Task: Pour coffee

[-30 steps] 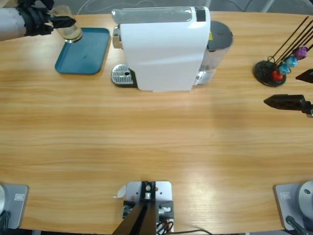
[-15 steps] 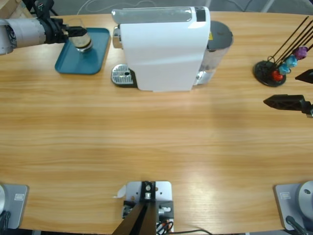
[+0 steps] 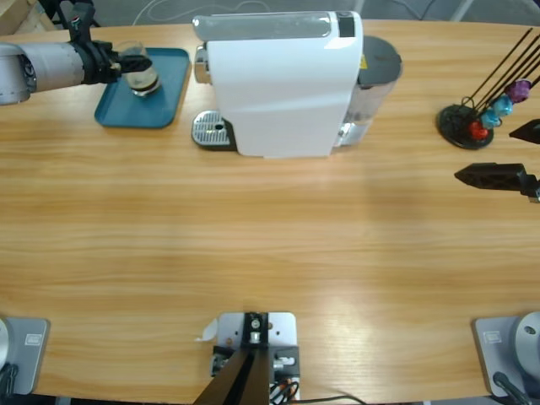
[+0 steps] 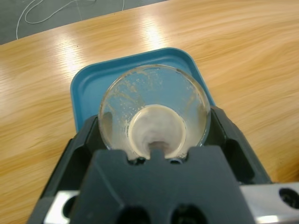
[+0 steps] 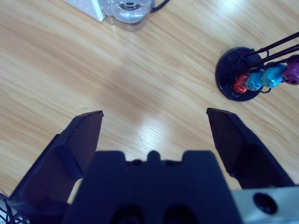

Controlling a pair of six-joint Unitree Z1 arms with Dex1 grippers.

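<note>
Cup: clear glass over the blue tray, left of the coffee machine.
Left gripper: clamped on the cup.
Right gripper: jaws spread wide, empty.

Overhead view faces down; left wrist view, close, shares its tray.

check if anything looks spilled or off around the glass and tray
No spill shows. The left claw grips the small glass cup over the blue tray. The cup's inner wall is streaked with brownish residue and a pale layer over a dark one shows at its bottom. The tray and the table look dry.
</note>
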